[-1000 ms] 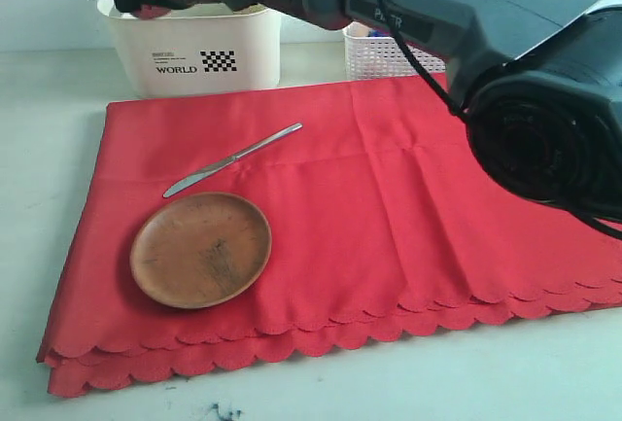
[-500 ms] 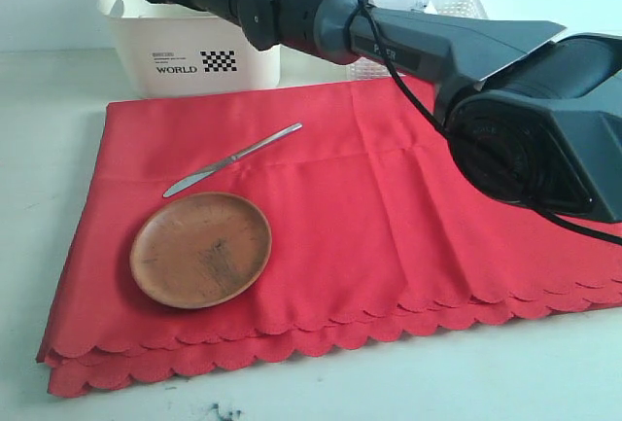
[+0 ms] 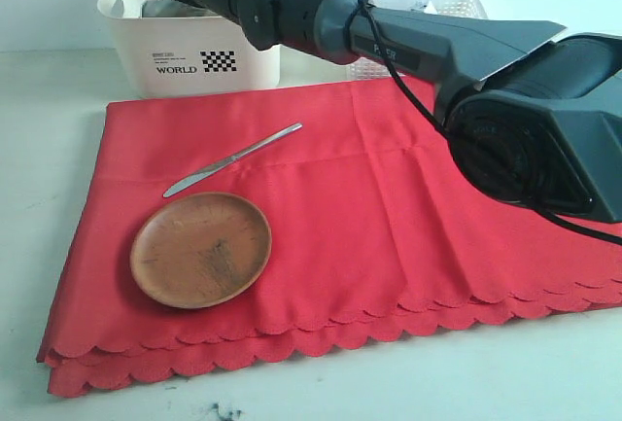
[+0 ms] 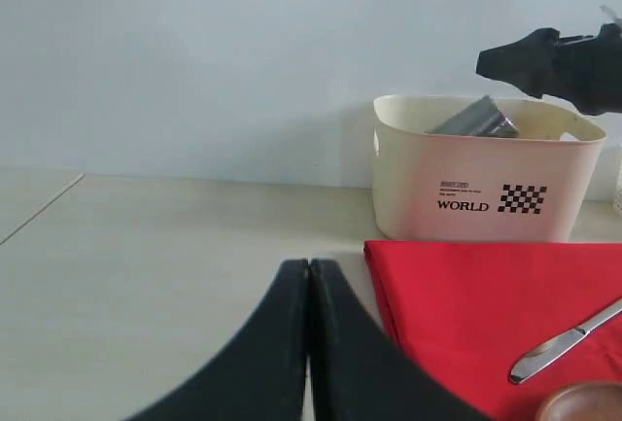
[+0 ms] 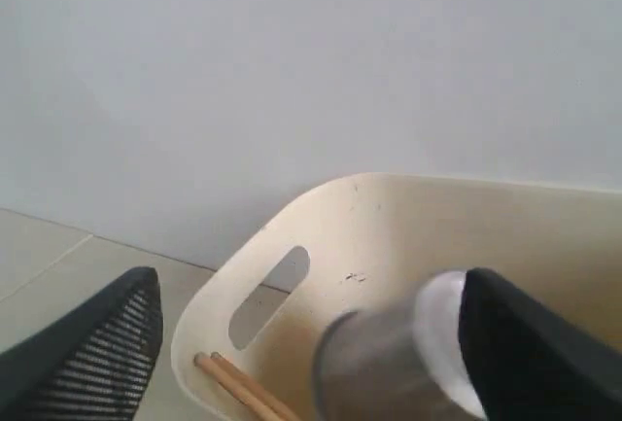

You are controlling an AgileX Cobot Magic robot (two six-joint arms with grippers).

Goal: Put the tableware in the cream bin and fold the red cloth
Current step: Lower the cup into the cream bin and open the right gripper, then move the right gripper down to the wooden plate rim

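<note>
The smooth, round-cornered cream bin (image 3: 194, 52) stands just behind the far left corner of the scalloped red cloth (image 3: 389, 217); inside it a dull steel cup (image 5: 389, 363) lies tilted near two thin pale chopsticks (image 5: 243, 387); a round wooden plate (image 3: 201, 249) and a slim silver knife (image 3: 233, 158) rest apart on the cloth; the right arm stretches across over the bin, the right claw (image 5: 311, 290) spread wide and empty; the left claw (image 4: 309, 270) is held level above the table, fingers pressed together.

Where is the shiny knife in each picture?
Exterior view: the knife lies on the red cloth, between the wooden plate and the cream bin.
Left wrist view: the knife lies on the cloth, nearer the camera than the bin.
Right wrist view: not in it.
Shared landmark: the cream bin.
</note>
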